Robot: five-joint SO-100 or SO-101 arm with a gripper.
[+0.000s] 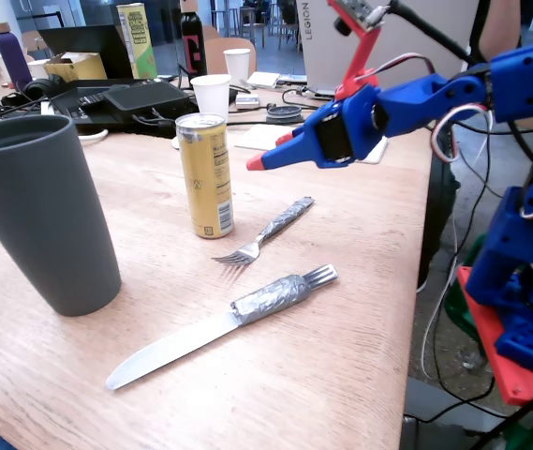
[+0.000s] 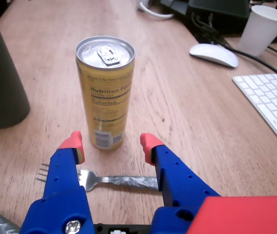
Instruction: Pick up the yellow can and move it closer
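The yellow can stands upright on the wooden table, slim, with a silver top and a white label patch. The wrist view shows the yellow can straight ahead, just beyond my fingertips. My blue gripper with red tips hovers above the table to the right of the can in the fixed view, a short gap away. In the wrist view my gripper is open, its two red-tipped fingers spread wider than the can, nothing between them.
A large dark grey cup stands left of the can. A fork and a knife with taped handles lie in front. White paper cups, a keyboard, a mouse, a carton and cables crowd the back.
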